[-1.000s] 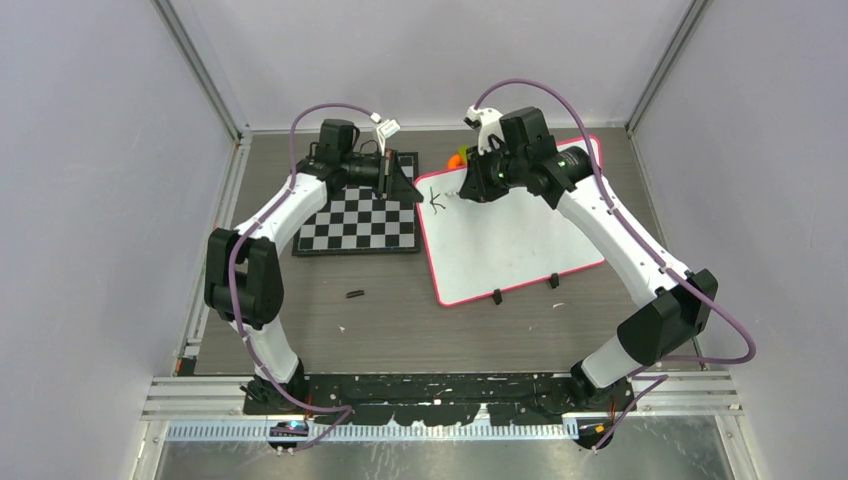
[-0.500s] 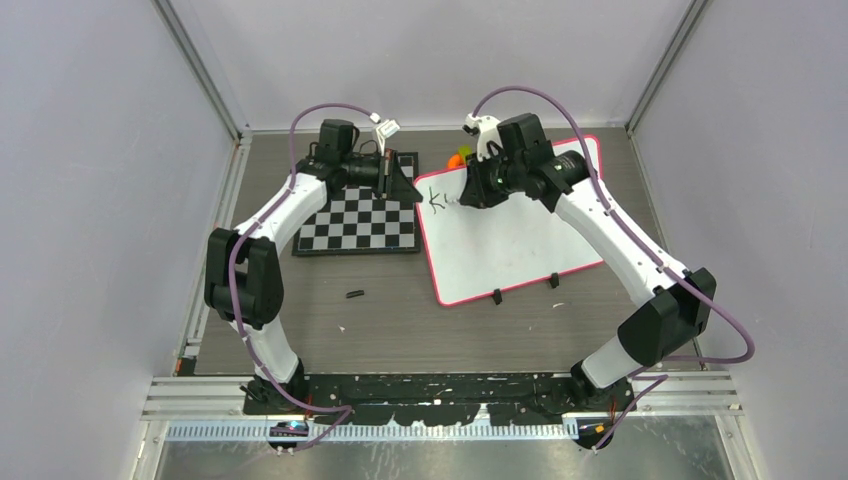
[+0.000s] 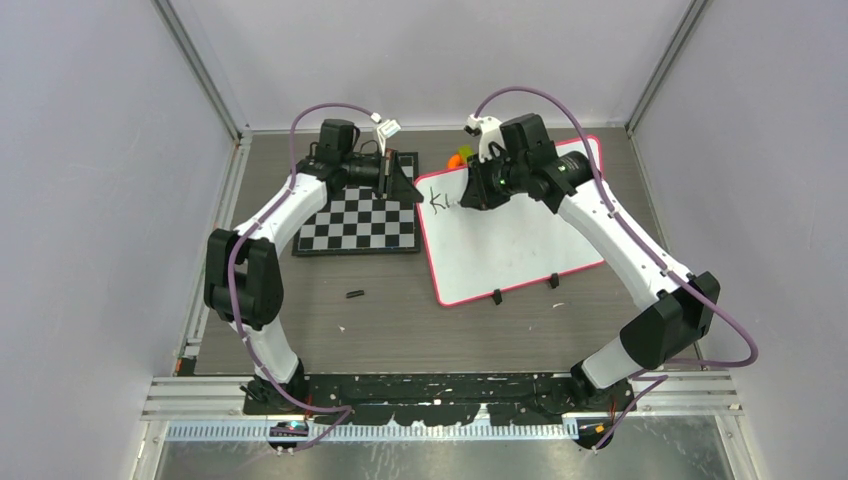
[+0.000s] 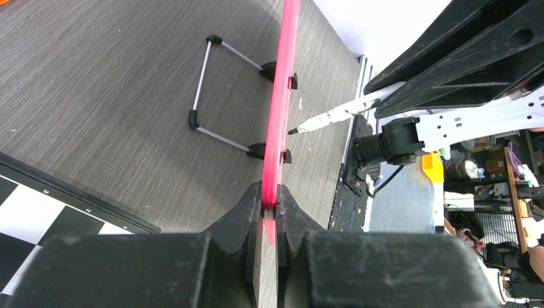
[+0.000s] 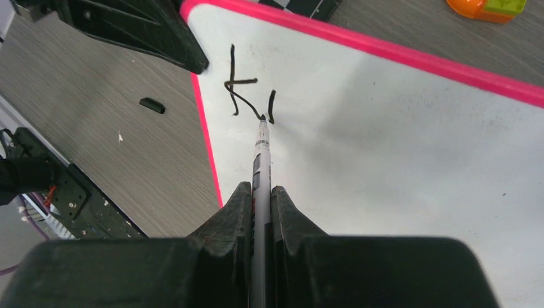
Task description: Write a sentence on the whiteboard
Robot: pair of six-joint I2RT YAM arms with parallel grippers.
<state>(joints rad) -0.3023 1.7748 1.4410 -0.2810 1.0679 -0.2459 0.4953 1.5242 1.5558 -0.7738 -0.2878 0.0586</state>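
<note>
Grey wood-grain table [image 3: 400,325]; pale lilac walls [image 3: 90,200]; aluminium corner posts [image 3: 200,68].

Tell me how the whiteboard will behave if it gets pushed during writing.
The whiteboard looks thin and flat, so probably light and apt to slide on the table; the left jaws pinch its pink edge, likely to steady it. That edge runs straight in the left wrist view, so it seems stiff, not floppy.
</note>
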